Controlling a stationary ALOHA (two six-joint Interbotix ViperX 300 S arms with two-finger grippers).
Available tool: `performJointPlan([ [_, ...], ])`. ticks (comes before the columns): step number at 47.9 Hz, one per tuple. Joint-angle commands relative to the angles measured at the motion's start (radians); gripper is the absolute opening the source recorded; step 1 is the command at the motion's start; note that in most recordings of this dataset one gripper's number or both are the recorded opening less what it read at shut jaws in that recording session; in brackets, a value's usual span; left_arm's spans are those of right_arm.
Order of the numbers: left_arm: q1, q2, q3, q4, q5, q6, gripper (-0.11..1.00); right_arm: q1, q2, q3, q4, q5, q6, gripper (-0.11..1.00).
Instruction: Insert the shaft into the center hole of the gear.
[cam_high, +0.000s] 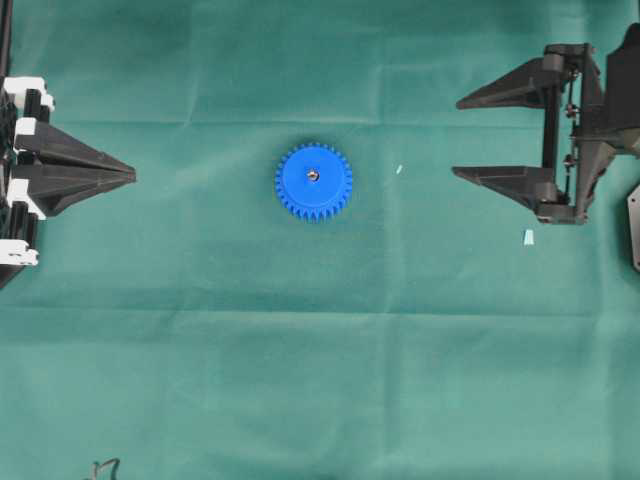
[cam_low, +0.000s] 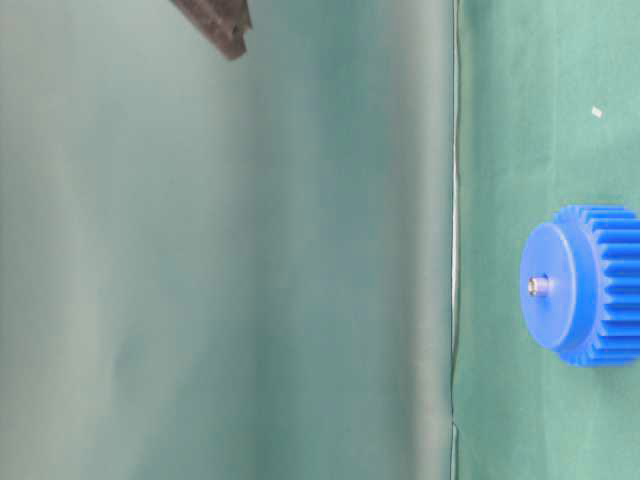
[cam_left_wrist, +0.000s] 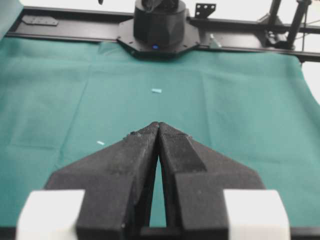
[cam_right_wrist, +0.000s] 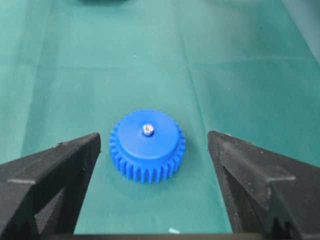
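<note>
The blue gear (cam_high: 314, 181) lies flat on the green cloth, also seen side-on as the gear (cam_low: 585, 285) and from the right wrist as the gear (cam_right_wrist: 147, 145). The silvery shaft (cam_right_wrist: 148, 130) stands in the center hole of the hub, its tip poking out; the shaft (cam_high: 314, 174) (cam_low: 538, 286) fills the hole, so the hole itself is hidden. My right gripper (cam_high: 458, 137) is open far right of the gear, with nothing between its fingers. My left gripper (cam_high: 133, 178) is shut and empty at the left edge, its gripper tips (cam_left_wrist: 159, 125) pressed together.
Small pale chips lie on the cloth: one chip (cam_high: 399, 169) right of the gear, another chip (cam_high: 528, 237) near the right arm. The left wrist view shows the opposite arm's base (cam_left_wrist: 160, 25) and a black rail at the cloth's far edge.
</note>
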Motion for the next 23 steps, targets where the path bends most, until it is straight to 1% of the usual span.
performJointPlan([
  [1,0.000,0.005,-0.026,0.003,-0.006,0.000,0.00,0.002,-0.011,-0.002,0.005,-0.012,0.000,0.93],
  [23,0.000,0.005,-0.026,0.003,-0.006,0.000,0.00,0.002,-0.006,-0.002,0.005,-0.014,0.000,0.93],
])
